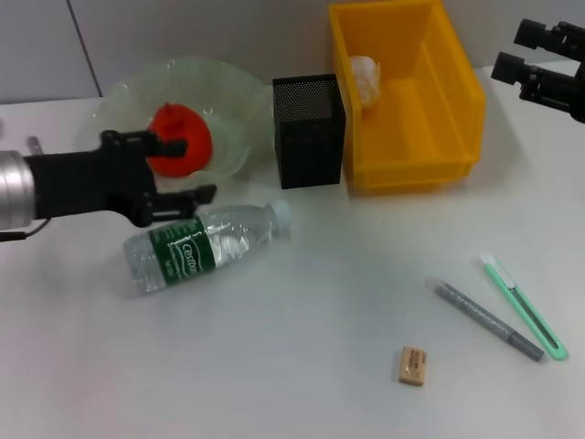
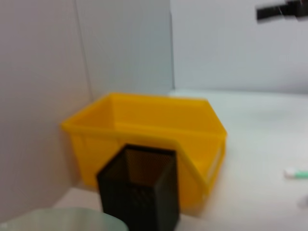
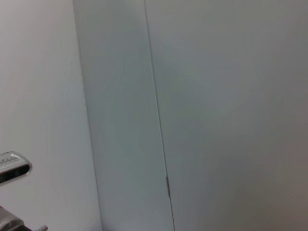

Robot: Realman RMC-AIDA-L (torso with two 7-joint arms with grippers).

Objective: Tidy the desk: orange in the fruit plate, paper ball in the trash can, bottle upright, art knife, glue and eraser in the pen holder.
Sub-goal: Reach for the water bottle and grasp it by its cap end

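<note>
Since orange (image 1: pixel 179 137) sits in fruit plate (image 1: pixel 228 87) and paper ball (image 1: pixel 365 78) in trash can (image 1: pixel 457 101), bottle (image 1: pixel 203 243), lying flat on tabletop (image 1: pixel 302 366), looks next: drop straight, grip mid-body, tip up cap last.

Head view: left claw (image 1: pixel 183 169) above bottle, jaws wide, empty. Right claw (image 1: pixel 535 62) raised at far right, open.

Left wrist view: pen holder (image 2: pixel 139 192) before trash can.

Right wrist view: wall, some robot hardware at lower left.
</note>
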